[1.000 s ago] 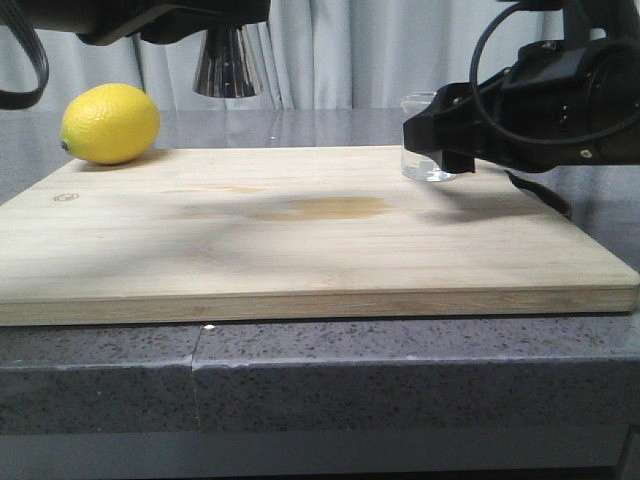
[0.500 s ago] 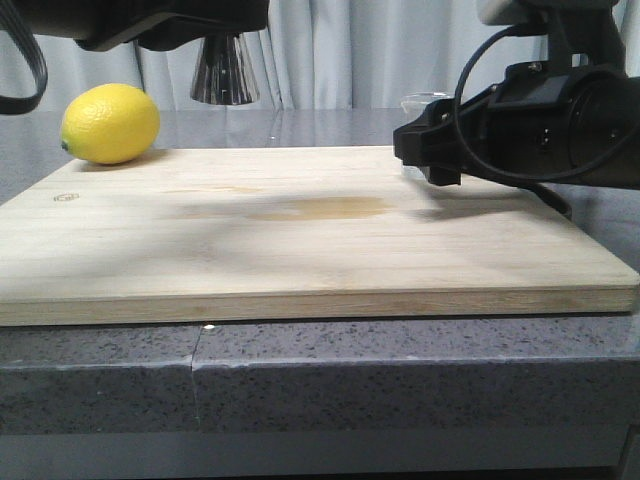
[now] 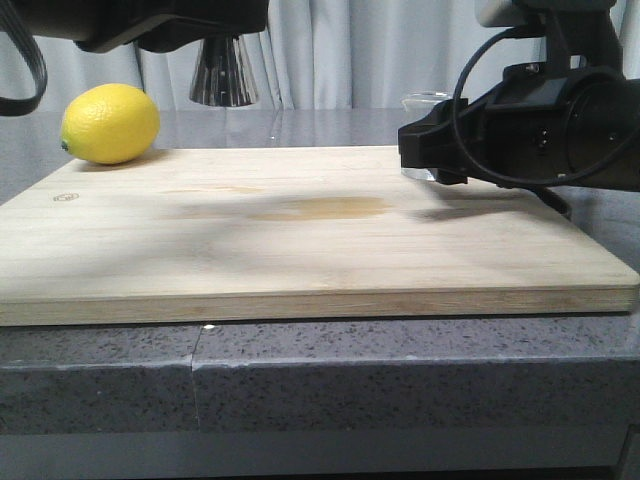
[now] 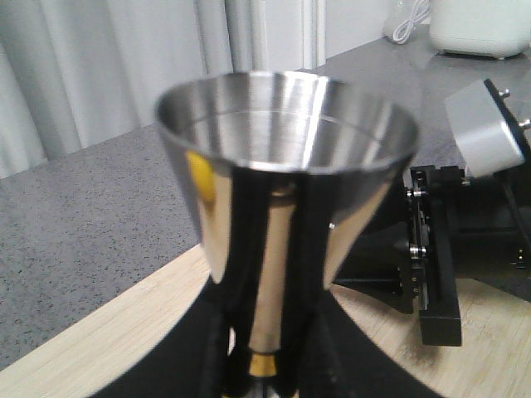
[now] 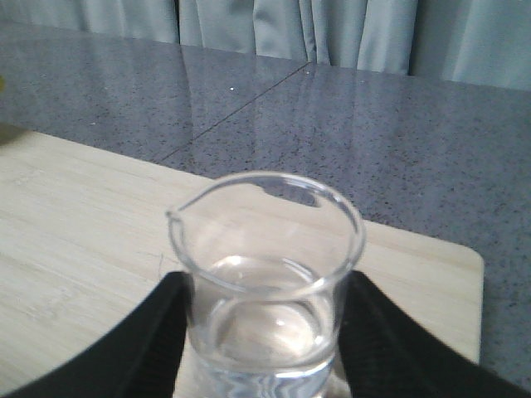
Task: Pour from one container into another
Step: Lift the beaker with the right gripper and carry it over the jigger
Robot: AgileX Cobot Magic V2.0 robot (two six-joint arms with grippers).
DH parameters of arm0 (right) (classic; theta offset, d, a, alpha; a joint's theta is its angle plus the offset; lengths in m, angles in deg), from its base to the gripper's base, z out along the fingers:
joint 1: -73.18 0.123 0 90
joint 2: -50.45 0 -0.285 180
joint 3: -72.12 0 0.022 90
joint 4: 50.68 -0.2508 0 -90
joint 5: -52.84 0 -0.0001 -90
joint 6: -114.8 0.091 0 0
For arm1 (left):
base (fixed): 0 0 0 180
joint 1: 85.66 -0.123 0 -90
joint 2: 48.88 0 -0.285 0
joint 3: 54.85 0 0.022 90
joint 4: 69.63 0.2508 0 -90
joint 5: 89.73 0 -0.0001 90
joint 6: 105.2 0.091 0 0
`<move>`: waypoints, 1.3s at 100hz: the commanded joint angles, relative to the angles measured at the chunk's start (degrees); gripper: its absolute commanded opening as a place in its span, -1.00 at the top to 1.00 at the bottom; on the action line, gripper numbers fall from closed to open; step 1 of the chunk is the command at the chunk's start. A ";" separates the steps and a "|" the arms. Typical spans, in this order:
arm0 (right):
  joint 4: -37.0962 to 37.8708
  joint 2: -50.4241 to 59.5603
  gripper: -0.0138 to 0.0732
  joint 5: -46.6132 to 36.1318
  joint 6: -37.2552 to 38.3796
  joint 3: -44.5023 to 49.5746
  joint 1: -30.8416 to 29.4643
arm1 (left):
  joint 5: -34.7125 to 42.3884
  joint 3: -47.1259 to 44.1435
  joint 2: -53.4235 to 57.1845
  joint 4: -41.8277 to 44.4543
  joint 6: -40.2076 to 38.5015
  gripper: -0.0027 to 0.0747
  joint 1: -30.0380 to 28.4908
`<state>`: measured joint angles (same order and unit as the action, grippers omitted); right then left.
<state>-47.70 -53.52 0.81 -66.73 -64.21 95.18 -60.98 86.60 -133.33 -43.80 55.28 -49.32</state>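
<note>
From the front, one wooden cutting board (image 3: 300, 240) lies on the grey stone bench (image 3: 300, 385), with one lemon (image 3: 110, 123) at its far left corner. The left arm holds one steel jigger (image 3: 224, 72) up above the board's far edge, only its lower cone showing under the dark arm. At the far right the right pincer (image 3: 432, 150) hides most of the one glass beaker (image 3: 427, 100), whose rim peeks above it; whether the beaker stands on the board or is just lifted cannot be told here. In the left wrist view the jigger (image 4: 286, 191) stands upright with its mouth open upward, and the left pincer (image 4: 265, 365) is closed on its narrow waist at the brass band. Its bowl looks empty, though that is hard to judge. In the right wrist view the beaker (image 5: 265, 282) sits upright between the dark fingers (image 5: 149, 340) of the right pincer (image 5: 264, 348), which press both its sides, and clear liquid fills its lower part. By these signs both vessels are gripped and the pour has not begun; bringing lip over jigger and tilting remain.
</note>
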 commanded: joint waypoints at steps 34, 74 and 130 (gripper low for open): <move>4.19 5.07 0.12 -5.86 -0.25 -1.56 0.07 | 1.90 1.84 1.97 -1.22 -0.46 0.98 0.34; 14.79 21.75 0.12 8.34 1.97 -4.27 0.07 | 1.90 1.84 1.07 -1.22 -2.55 0.98 0.34; 32.51 27.83 0.12 18.10 3.29 -14.78 3.75 | 3.48 1.84 -0.06 0.09 -5.36 0.98 5.78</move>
<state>-17.09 -27.53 21.77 -63.71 -75.95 98.29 -62.80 86.60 -134.73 -42.74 50.56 -44.55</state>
